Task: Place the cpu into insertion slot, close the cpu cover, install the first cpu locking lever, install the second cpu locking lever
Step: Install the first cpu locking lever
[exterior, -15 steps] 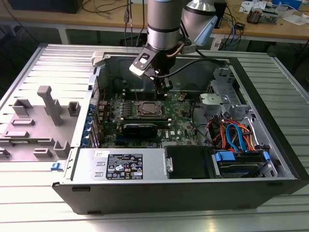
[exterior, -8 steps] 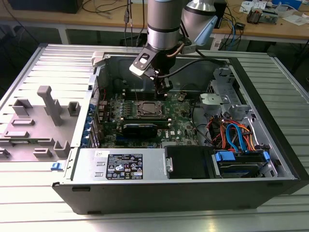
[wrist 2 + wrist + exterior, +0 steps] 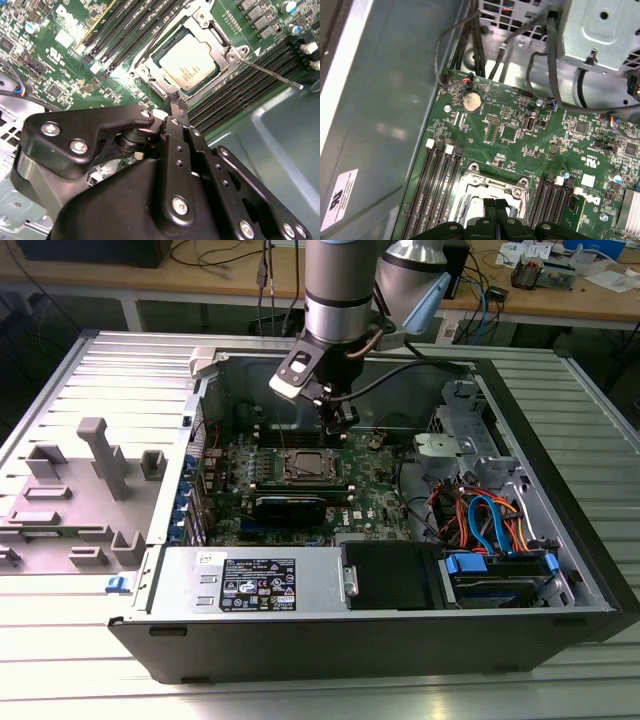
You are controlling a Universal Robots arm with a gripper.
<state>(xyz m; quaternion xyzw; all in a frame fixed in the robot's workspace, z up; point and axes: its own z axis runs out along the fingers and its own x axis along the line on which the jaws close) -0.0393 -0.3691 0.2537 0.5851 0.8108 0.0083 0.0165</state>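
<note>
The cpu (image 3: 187,62), a dull silver square, lies flat in the insertion slot (image 3: 305,468) on the green motherboard. The cpu cover (image 3: 231,54), a silver metal frame, lies down around it with the chip showing through its hole. A thin metal lever rod (image 3: 272,75) sticks up from one corner of the socket, over the black memory slots. My gripper (image 3: 176,100) hovers just above the socket's edge, fingers pressed together and holding nothing. In the first wrist view the gripper (image 3: 495,202) hangs over the socket frame (image 3: 492,186). In the exterior view the gripper (image 3: 340,425) is just behind the socket.
Long black memory slots (image 3: 240,85) flank the socket on both sides. A drive cage (image 3: 460,445) and bundled orange and blue cables (image 3: 485,520) fill the case at the exterior view's right. The power supply (image 3: 255,585) sits at the front. The case wall (image 3: 385,100) rises close by.
</note>
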